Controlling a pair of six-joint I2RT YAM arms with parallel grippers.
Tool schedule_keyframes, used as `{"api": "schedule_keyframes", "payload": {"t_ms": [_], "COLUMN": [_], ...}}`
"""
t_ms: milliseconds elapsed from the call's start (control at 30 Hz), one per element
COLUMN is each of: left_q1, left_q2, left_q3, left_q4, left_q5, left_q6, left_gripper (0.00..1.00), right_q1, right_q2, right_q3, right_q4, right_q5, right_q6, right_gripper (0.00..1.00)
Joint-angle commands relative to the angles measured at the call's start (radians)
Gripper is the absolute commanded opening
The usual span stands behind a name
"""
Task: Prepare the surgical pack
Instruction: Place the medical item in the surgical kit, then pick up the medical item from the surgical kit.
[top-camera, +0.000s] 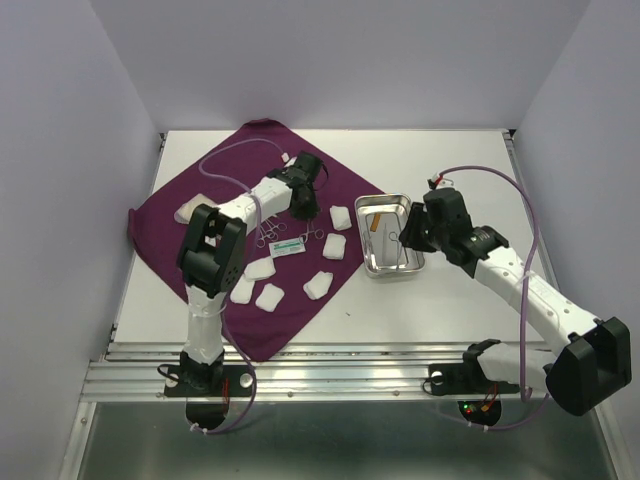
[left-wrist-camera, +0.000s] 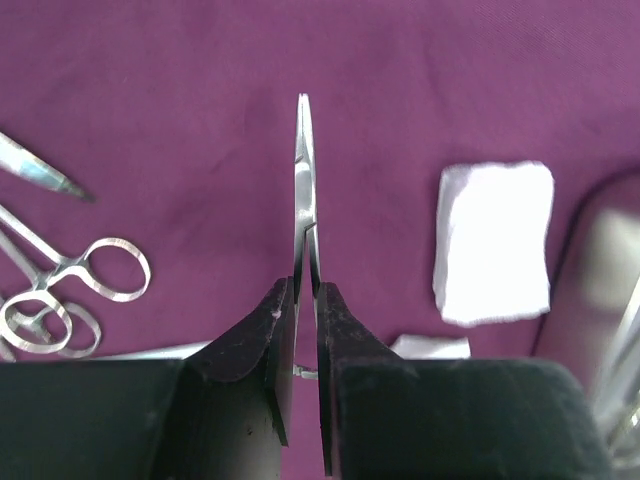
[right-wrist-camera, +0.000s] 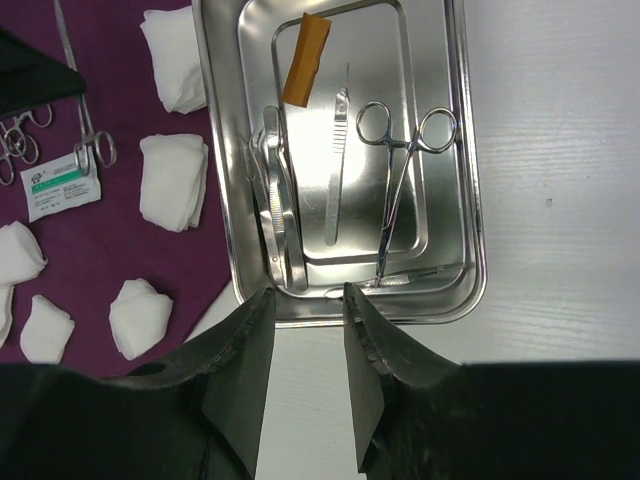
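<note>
near edge of the purple cloth (top-camera: 297, 278): loose gauze pads (top-camera: 270, 296) lie scattered. mid-field: right tool (right-wrist-camera: 308, 295), jaws narrowly parted and empty, hovers over the near rim of the steel tray (right-wrist-camera: 463, 150), which sits on the worktop (right-wrist-camera: 560, 150) just beside the cloth and holds forceps (right-wrist-camera: 400, 190). farther back: left tool (left-wrist-camera: 306, 290) pinches a slim metal instrument (left-wrist-camera: 304, 180) above the cloth. step judged: loading instruments; the next move calls for releasing this one flat on the cloth.
</note>
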Motion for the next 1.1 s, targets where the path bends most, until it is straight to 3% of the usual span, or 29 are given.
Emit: {"api": "schedule_keyframes", "payload": {"t_ms": [0, 100, 167, 400, 567, 767, 1067], "left_q1": [0.010, 0.010, 0.010, 0.039, 0.169, 0.343, 0.433], "left_q2": [0.032, 0.026, 0.006, -0.142, -0.303, -0.538, -0.630], "left_q3": [0.094, 0.108, 0.105, 0.050, -0.079, -0.148, -0.194], "left_q4": [0.009, 0.002, 0.000, -0.064, -0.075, -0.144, -0.161], "left_q5": [-0.012, -0.015, -0.025, -0.072, -0.075, -0.184, -0.127], "left_q6": [-0.025, -0.011, 0.001, 0.046, 0.066, 0.116, 0.170], "left_gripper": [0.28, 0.41, 0.44, 0.44, 0.43, 0.44, 0.44], "right_q1": [-0.004, 0.014, 0.029, 0.164, 0.237, 0.289, 0.310], "right_q2": [-0.005, 0.022, 0.050, 0.258, 0.485, 0.767, 1.053], "right_q3": [0.059, 0.090, 0.116, 0.288, 0.445, 0.711, 1.036], "right_q4": [-0.006, -0.012, -0.017, -0.025, -0.032, -0.101, -0.167], "right_q5": [-0.018, -0.006, 0.011, 0.106, 0.152, 0.178, 0.180], "right_q6": [0.017, 0.018, 0.018, 0.008, -0.009, -0.036, -0.025], "right_gripper": [0.39, 0.39, 0.39, 0.39, 0.39, 0.49, 0.56]}}
